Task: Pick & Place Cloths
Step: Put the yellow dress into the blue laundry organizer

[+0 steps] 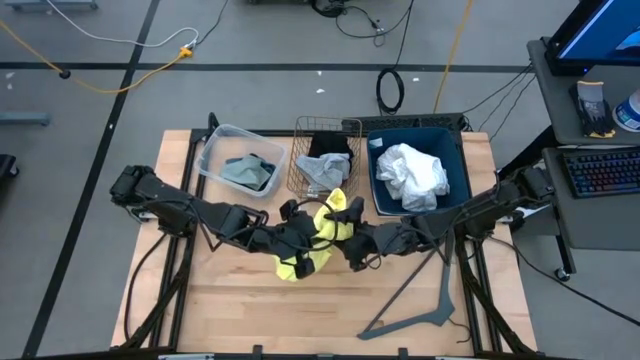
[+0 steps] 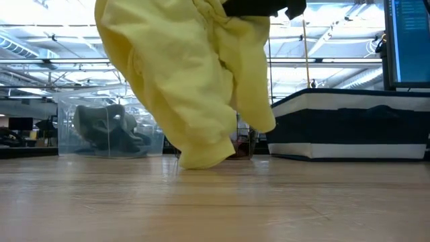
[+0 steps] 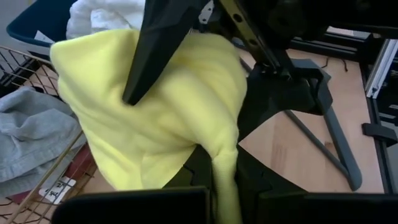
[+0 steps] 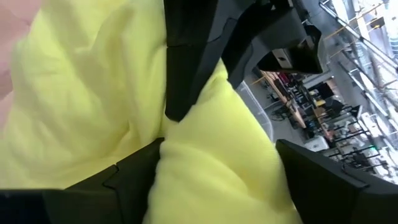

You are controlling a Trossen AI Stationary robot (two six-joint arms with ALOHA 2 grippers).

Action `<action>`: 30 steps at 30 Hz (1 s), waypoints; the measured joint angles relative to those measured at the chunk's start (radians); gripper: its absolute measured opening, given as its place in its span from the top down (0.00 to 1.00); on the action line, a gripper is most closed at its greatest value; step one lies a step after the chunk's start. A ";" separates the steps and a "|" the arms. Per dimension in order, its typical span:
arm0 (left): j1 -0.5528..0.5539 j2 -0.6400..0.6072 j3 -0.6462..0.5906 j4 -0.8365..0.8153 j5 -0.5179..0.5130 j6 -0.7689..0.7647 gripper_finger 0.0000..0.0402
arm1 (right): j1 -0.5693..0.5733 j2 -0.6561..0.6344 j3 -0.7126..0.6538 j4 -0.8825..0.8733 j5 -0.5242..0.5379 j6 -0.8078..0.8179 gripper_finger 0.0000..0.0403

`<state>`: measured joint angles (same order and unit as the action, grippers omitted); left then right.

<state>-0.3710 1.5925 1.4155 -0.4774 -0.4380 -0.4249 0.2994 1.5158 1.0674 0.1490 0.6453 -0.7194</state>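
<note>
Both end effectors meet at mid-table on one bright yellow cloth [image 1: 318,240]; left end effector [image 1: 300,222] is clamped on its near-left part, right end effector [image 1: 352,240] still part open around the opposite side, fabric bulging between the fingers in both wrist views; probably setting up a two-arm hold so the garment hangs spread rather than bunched, ready to carry to a container.

Low view: yellow cloth hangs from above, its lowest fold at or just touching the table [image 2: 215,202]; cannot tell if it is fully clear; judgement: it needs more lift before any sideways travel or the hem drags.

Outward: wire basket [image 1: 325,150] directly behind the grasp, holding a light grey cloth [image 1: 320,172] and a black cloth [image 1: 330,145]; its front rim is near the yellow cloth, so that rim is the edge to clear; clear plastic bin [image 1: 215,150] to the left with a blue-grey cloth [image 1: 250,172]; dark blue bin [image 1: 455,150] to the right with a white cloth [image 1: 410,175].

Thin grey hanger [image 1: 430,290] lies on the table near the right arm, toward the front right; keep the right arm's sweep off it; front left of the table is bare wood, the most open room; arms are close together, so collision risk if they move unevenly.
</note>
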 joint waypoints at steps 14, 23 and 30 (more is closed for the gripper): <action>-0.004 0.000 0.000 0.029 0.021 0.031 0.96 | -0.015 0.002 -0.003 -0.008 -0.056 0.083 0.62; -0.004 -0.002 0.001 0.019 0.026 0.024 0.90 | -0.015 0.004 -0.004 -0.006 -0.053 0.083 0.84; -0.017 -0.023 0.010 0.060 0.130 0.062 0.82 | -0.028 0.010 -0.010 -0.017 0.164 0.101 0.85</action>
<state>-0.3885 1.5692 1.4258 -0.4175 -0.3077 -0.3629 0.2716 1.5255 1.0574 0.1317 0.8097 -0.6183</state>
